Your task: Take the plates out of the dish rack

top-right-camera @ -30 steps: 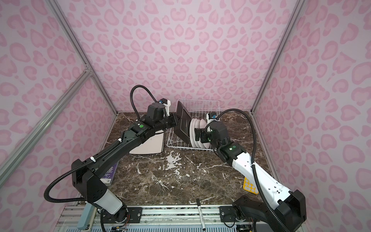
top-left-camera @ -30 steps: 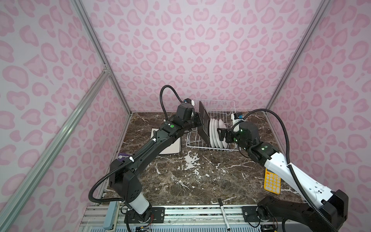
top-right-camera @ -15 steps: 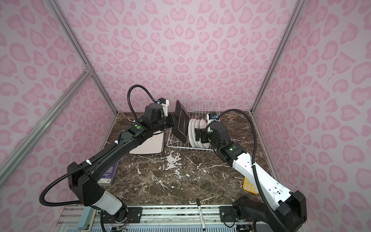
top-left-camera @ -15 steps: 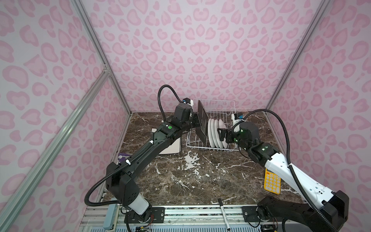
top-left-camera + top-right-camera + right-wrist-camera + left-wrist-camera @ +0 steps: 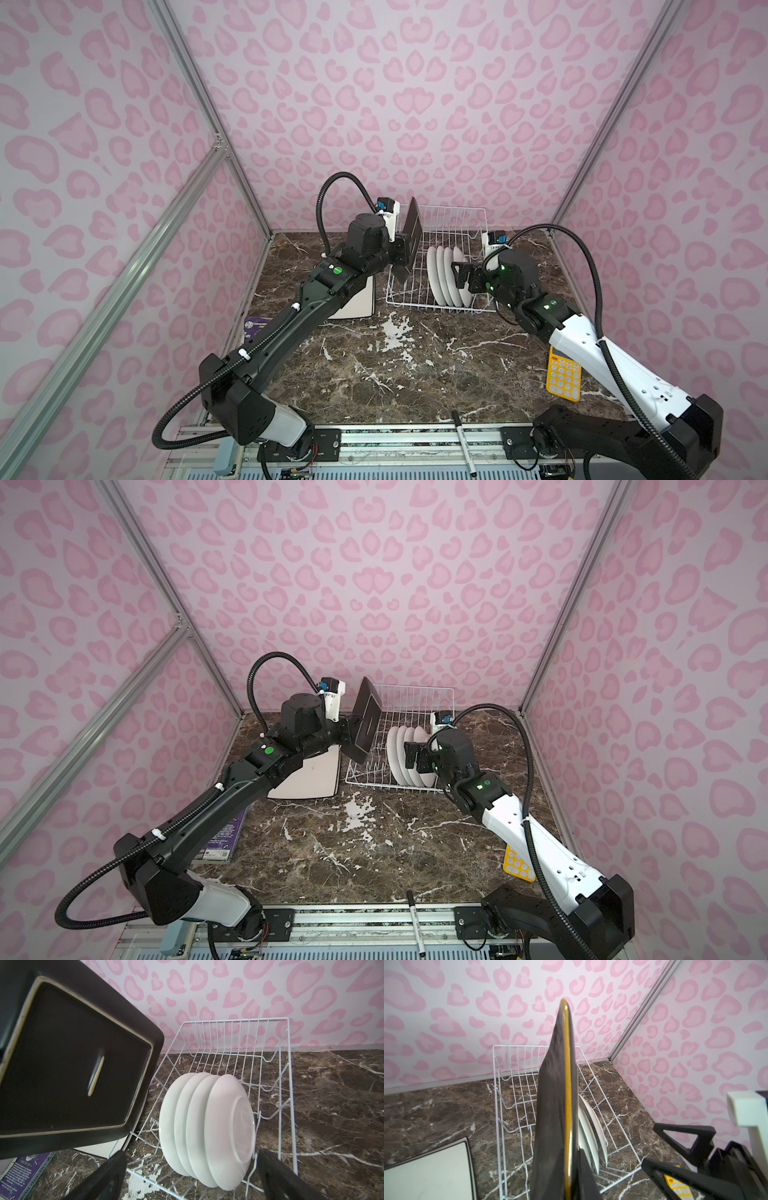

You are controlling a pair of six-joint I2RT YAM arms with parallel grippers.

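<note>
The left arm stretches long and low to the left end of the dish rack (image 5: 453, 220), where the left gripper (image 5: 400, 251) is clamped tight on the near edge of the dark square plate (image 5: 413, 230). That plate is raised on edge over this end, leaning a little, with its underside facing the rack's right end. The right arm bends in toward the rack's front right. The right gripper (image 5: 191, 1153) is spread wide, holding nothing, close to four round white plates (image 5: 446, 276) standing on edge in a row inside the rack.
</note>
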